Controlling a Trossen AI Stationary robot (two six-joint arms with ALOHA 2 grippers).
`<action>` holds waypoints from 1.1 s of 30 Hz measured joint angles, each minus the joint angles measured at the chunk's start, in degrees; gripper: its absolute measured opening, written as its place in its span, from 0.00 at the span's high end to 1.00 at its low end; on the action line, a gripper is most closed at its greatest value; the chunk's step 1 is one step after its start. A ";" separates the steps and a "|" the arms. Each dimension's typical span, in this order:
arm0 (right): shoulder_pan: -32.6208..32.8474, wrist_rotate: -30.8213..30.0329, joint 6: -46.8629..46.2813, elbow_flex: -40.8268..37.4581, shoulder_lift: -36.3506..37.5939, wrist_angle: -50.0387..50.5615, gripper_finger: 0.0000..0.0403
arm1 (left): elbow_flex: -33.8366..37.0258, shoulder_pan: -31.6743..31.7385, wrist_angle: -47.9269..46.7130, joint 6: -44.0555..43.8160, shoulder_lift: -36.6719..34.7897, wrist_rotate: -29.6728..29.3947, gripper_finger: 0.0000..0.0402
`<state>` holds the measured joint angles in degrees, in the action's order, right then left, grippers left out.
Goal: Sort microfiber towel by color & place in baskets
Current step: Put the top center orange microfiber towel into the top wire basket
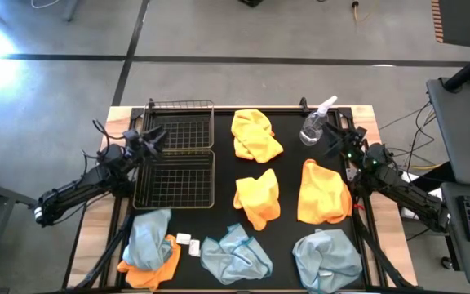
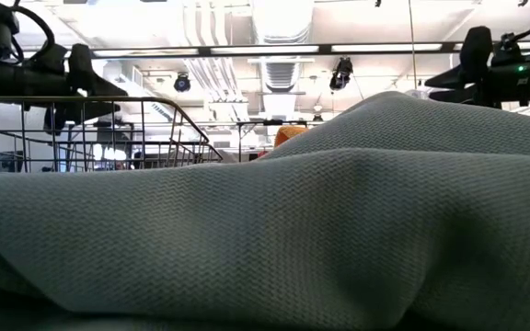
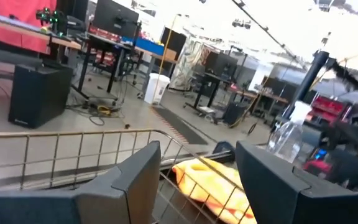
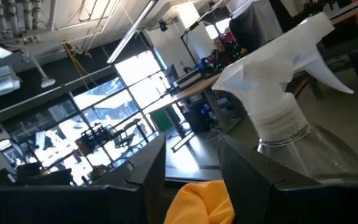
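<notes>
Three orange-yellow towels lie on the black mat (image 1: pixel 255 135), (image 1: pixel 258 196), (image 1: pixel 323 192). Along the near edge lie three pale blue-grey towels (image 1: pixel 149 237), (image 1: pixel 235 253), (image 1: pixel 326 257). The leftmost one lies partly over another orange towel (image 1: pixel 149 275). Two black wire baskets (image 1: pixel 175 122), (image 1: pixel 175 180) sit one behind the other on the left. My left gripper (image 1: pixel 155 137) (image 3: pixel 197 168) hovers open over the baskets' left rim. My right gripper (image 1: pixel 337 139) (image 4: pixel 191 162) hovers open near the spray bottle (image 1: pixel 315 122) (image 4: pixel 291 106). A blue-grey towel (image 2: pixel 265 230) fills the low view.
The clear spray bottle stands at the far right of the mat, close to my right gripper. Two small white tags (image 1: pixel 188 242) lie between the near towels. The basket's wire rim (image 3: pixel 73 134) is just ahead of my left fingers. Bare mat shows between the towels.
</notes>
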<state>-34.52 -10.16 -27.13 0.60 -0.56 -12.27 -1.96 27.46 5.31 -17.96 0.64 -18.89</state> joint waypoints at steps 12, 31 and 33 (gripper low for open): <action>0.00 2.10 2.22 2.95 -1.73 0.61 0.65 | 0.00 -0.02 15.97 3.26 3.85 7.91 0.52; 0.00 5.65 9.83 36.53 -39.70 28.46 0.65 | 0.00 -0.02 29.63 2.25 15.54 7.93 0.52; 0.00 5.67 9.82 40.47 -43.38 33.52 0.65 | 0.00 -0.02 29.55 2.24 16.31 7.66 0.52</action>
<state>-34.52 -4.49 -17.31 41.07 -43.94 21.25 -1.96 27.44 34.85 -15.73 16.95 -11.22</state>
